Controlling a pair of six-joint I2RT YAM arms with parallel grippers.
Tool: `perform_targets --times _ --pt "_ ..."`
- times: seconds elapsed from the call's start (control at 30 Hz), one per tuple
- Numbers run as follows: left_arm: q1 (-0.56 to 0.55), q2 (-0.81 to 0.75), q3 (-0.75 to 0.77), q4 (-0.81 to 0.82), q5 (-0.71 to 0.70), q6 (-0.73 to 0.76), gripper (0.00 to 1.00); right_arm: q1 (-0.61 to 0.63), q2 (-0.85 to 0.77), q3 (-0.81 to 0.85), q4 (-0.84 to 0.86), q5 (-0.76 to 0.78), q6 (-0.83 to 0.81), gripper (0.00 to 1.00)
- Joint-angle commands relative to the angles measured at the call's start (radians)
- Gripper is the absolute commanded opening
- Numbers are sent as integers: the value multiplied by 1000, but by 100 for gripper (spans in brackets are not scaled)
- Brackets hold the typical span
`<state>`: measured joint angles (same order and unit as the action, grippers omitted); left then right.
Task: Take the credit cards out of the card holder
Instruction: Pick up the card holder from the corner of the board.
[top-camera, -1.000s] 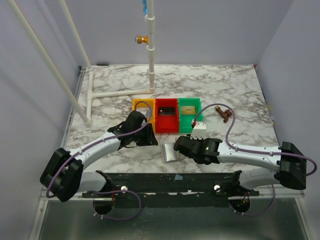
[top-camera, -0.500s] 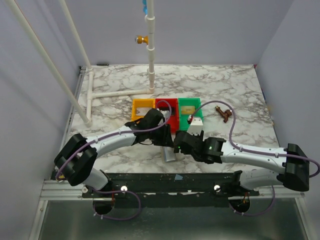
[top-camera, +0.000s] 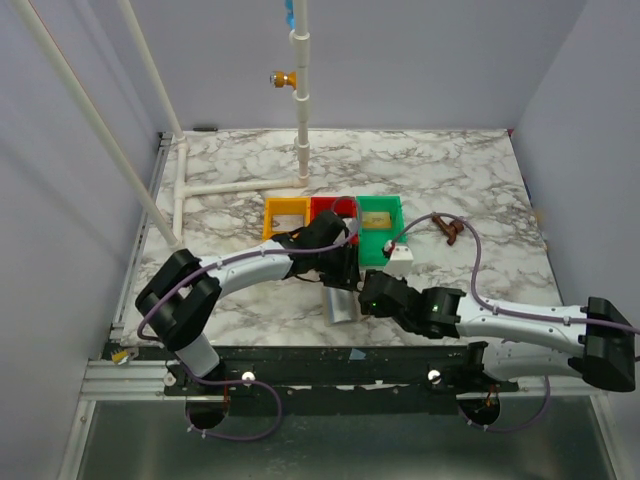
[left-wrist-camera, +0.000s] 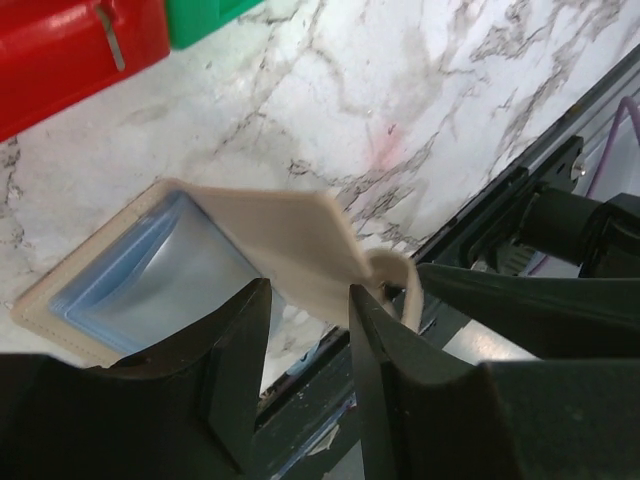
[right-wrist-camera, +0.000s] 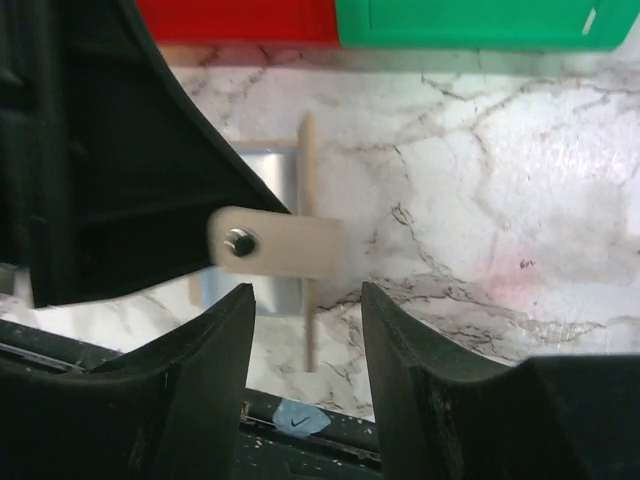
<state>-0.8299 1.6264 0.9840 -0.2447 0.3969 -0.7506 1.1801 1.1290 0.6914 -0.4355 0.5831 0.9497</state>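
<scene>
The card holder (top-camera: 339, 307) lies open near the table's front edge, its grey-blue lining (left-wrist-camera: 160, 280) facing up. Its tan flap (left-wrist-camera: 290, 235) stands raised, and the snap strap (right-wrist-camera: 275, 245) sticks out sideways. My left gripper (left-wrist-camera: 308, 295) hangs over the holder from the far side, jaws apart, with the flap's edge right at its fingertips. My right gripper (right-wrist-camera: 307, 290) comes in from the right, open, with the flap's thin edge between its fingers and untouched. A pale credit card (top-camera: 286, 216) lies in the yellow tray. I cannot tell if a card sits in the holder.
Yellow (top-camera: 270, 230), red (top-camera: 325, 204) and green (top-camera: 378, 240) trays stand in a row just behind the holder. A brown piece sits to the right of the green tray. A white pipe frame (top-camera: 240, 187) stands at the back left. The black rail (top-camera: 330, 362) runs along the front edge.
My left arm has swung right from the yellow tray to over the card holder. My right gripper has stayed by the holder, and its jaws have opened.
</scene>
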Motion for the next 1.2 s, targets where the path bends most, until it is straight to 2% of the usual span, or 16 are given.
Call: perform_targets --times 0.0,0.23,0.43,0.63,0.73,0.8,0.87,0.9,1.0,1.17 --pt "-3 18 61 -15 0 9 40 4 16 -44 2 -9 62 49" --pt "-1 -42 60 -96 -77 42 43 4 130 -26 -125 28 181 49" --pt "10 -142 -29 -120 -107 54 44 5 130 -43 37 9 116 53" --pt "67 -296 -152 -150 -128 64 45 4 214 -32 143 -30 71 52" --pt "115 -374 -196 -168 -129 79 46 4 261 -31 157 -47 77 40" --pt "155 -419 -226 -167 -116 87 47 5 270 -25 162 -49 74 26" --pt "192 -451 -250 -162 -89 99 47 4 251 -3 147 -41 65 5" --pt "210 -461 -263 -155 -78 104 47 4 234 12 133 -35 57 1" --pt "263 -485 -302 -117 -2 111 47 5 150 68 129 -19 1 1" --pt "346 -542 -367 50 193 59 47 4 21 199 132 40 -124 1"
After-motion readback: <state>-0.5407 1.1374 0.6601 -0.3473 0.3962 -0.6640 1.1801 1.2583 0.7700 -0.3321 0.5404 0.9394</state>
